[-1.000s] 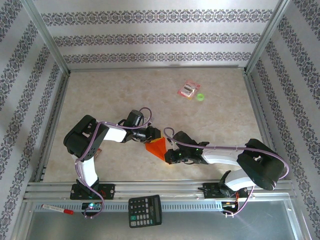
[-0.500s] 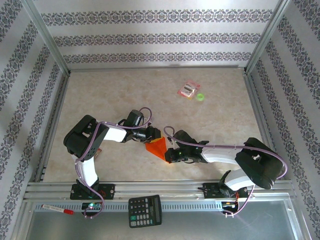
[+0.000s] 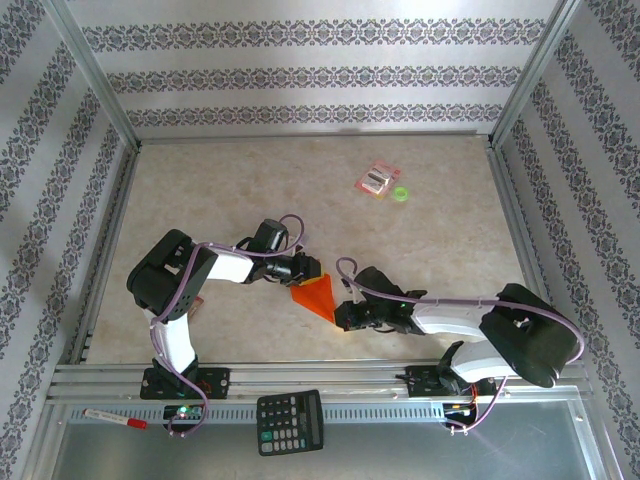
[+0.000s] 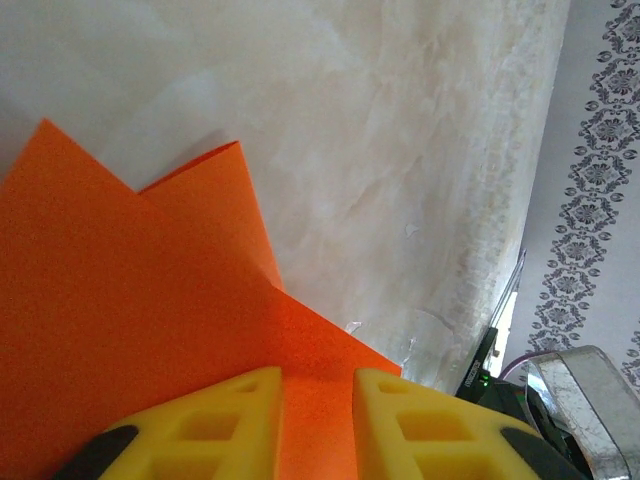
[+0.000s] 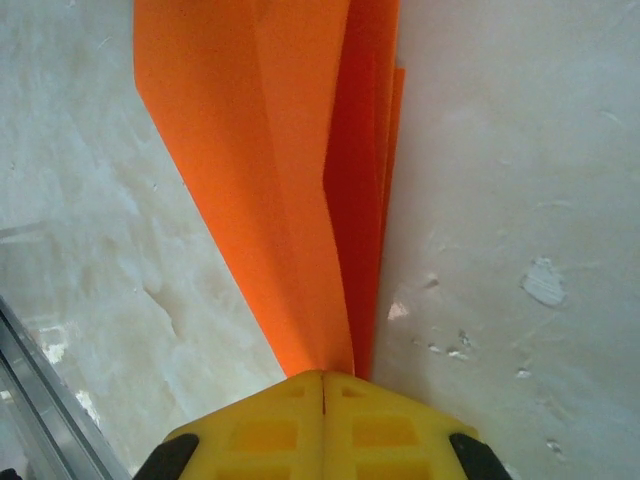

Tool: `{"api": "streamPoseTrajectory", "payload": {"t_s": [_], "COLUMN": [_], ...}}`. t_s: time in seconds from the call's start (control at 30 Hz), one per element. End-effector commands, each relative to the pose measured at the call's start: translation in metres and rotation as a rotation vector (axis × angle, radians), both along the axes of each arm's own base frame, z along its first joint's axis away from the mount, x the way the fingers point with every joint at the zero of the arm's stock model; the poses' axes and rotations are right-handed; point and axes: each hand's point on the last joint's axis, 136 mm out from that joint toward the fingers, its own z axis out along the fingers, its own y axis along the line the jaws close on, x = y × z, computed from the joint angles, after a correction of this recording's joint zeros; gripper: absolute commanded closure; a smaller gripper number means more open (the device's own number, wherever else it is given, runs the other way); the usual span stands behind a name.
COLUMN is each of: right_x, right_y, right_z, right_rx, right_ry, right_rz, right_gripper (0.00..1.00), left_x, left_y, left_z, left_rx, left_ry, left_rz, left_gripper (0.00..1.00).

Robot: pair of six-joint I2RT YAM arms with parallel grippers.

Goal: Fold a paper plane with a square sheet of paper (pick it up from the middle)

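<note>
While right gripper [image 5: 322,382] pinches paper plane [image 5: 262,150] tip, left gripper [image 4: 317,380] sits slightly parted against it.

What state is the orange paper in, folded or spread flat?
Folded. The orange paper shows stacked creased layers narrowing to a tip pinched in the shut right gripper.

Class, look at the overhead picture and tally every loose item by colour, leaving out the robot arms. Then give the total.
Orange: 1, the folded orange paper
Pink-red: 1, the small flat packet
Green: 1, the small round disc
Black: 1, the rectangular calculator
White with red cap: 1, the slim marker
Reddish-brown: 1, the small item beside the left arm
Total: 6
</note>
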Motion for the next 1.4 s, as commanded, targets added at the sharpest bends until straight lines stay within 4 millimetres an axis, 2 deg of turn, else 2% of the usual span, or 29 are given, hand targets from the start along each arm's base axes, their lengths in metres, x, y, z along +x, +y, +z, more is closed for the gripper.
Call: {"api": "streamPoseTrajectory", "payload": {"t_s": [0.0,0.37,0.63,0.9,0.97,1.2,1.37], "right_x": [-0.034,-0.058,-0.06,-0.021,-0.012,0.006,0.018], "right_y": [-0.034,-0.053,-0.056,-0.017,-0.009,0.026,0.025], "right_z": [-0.035,-0.046,-0.037,0.027,0.035,0.035,0.021], "right_rx": [-0.151,-0.23,-0.213,-0.028,-0.013,-0.009,-0.045], "right_ry": [0.125,0.175,0.158,-0.016,-0.039,-0.03,-0.011], "right_rz": [-0.002,0.01,-0.011,-0.018,-0.011,0.056,0.053], "right_gripper": [1.0,1.0,1.0,1.0,1.0,0.97,0.97], "left_x": [-0.008,-0.01,-0.011,-0.01,-0.01,-0.01,-0.011], "left_y": [0.037,0.042,0.043,0.042,0.041,0.041,0.041], "left_z": [-0.052,-0.055,-0.056,-0.055,-0.055,-0.053,-0.054], "left_rx": [0.196,0.226,0.236,0.221,0.219,0.215,0.216], "left_ry": [0.087,0.088,0.09,0.093,0.094,0.091,0.093], "left_rz": [0.06,0.06,0.059,0.063,0.064,0.061,0.059], "left_gripper": [0.75,0.75,0.75,0.75,0.75,0.74,0.74]}}
